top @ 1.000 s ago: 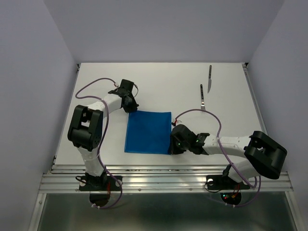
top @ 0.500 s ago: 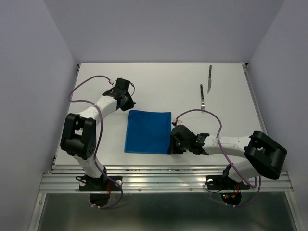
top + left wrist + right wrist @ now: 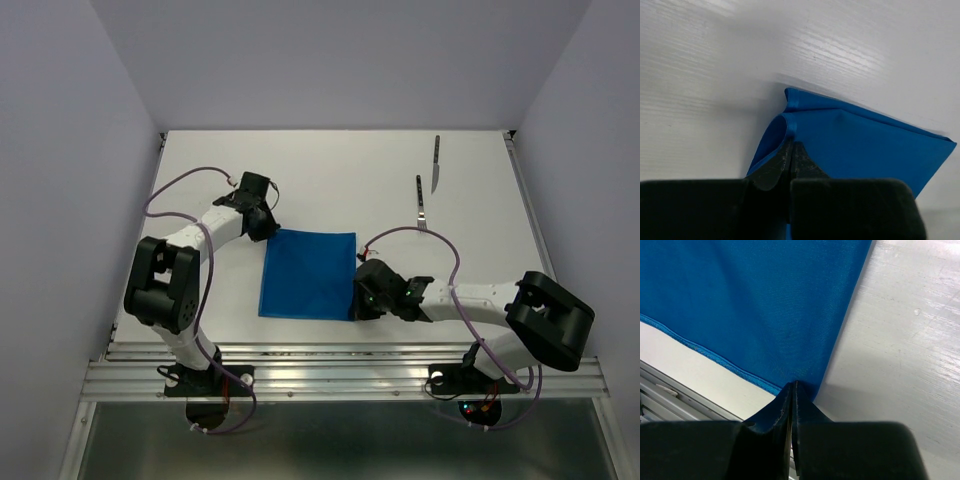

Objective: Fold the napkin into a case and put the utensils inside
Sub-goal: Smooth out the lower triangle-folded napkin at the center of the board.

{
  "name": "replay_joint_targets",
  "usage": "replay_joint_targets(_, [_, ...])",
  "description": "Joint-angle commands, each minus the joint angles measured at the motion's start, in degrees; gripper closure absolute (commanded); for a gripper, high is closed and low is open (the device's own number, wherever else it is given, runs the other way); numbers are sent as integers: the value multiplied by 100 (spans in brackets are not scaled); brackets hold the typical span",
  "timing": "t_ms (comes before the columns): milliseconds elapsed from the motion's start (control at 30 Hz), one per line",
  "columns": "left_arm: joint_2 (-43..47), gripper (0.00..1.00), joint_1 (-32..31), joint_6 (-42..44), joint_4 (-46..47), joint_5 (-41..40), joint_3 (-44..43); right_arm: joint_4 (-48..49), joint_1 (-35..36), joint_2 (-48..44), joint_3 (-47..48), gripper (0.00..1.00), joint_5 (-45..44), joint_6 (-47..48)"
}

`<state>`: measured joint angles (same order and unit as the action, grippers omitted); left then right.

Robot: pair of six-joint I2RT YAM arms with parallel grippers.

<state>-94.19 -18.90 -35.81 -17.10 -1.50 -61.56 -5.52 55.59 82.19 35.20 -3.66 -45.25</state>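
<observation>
The blue napkin (image 3: 308, 274) lies flat as a folded rectangle in the middle of the table. My left gripper (image 3: 268, 229) is at its far left corner. In the left wrist view the gripper (image 3: 791, 146) is shut on that corner, and the napkin (image 3: 860, 140) curls up in a small loop at the tips. My right gripper (image 3: 358, 303) is at the near right corner. In the right wrist view it (image 3: 793, 385) is shut on the napkin's (image 3: 765, 305) corner. The fork (image 3: 421, 203) and the knife (image 3: 436, 163) lie at the far right, apart from the cloth.
The white table (image 3: 340, 160) ends in a metal rail (image 3: 340, 360) just near the napkin's front edge. Grey walls close in the left, right and back. The right arm's cable (image 3: 410, 235) loops over the table near the fork's tip.
My left gripper drew back a little from the napkin's far left corner, then came back onto it, and the left elbow swung outward. The right arm and the napkin have not moved.
</observation>
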Motion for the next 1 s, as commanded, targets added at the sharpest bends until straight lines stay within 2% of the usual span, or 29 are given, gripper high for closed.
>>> replay_joint_targets(0, [-231,91,26,110,23,-35,-286,-292,31,104,48,96,-328,61])
replay_joint_targets(300, [-705,92,35,127,-57,-228,-682,-309,31,113,40,95,-346,34])
replay_joint_targets(700, [-1373,92,35,57,172,-158,-743,-301,31,192,-57,96,-416,-1])
replay_joint_targets(867, [-1304,93,35,39,146,-158,-761,-371,31,122,-110,96,-574,-27])
replay_joint_targets(967, [-883,93,44,-5,128,-333,-691,-397,31,34,-127,95,-609,-54])
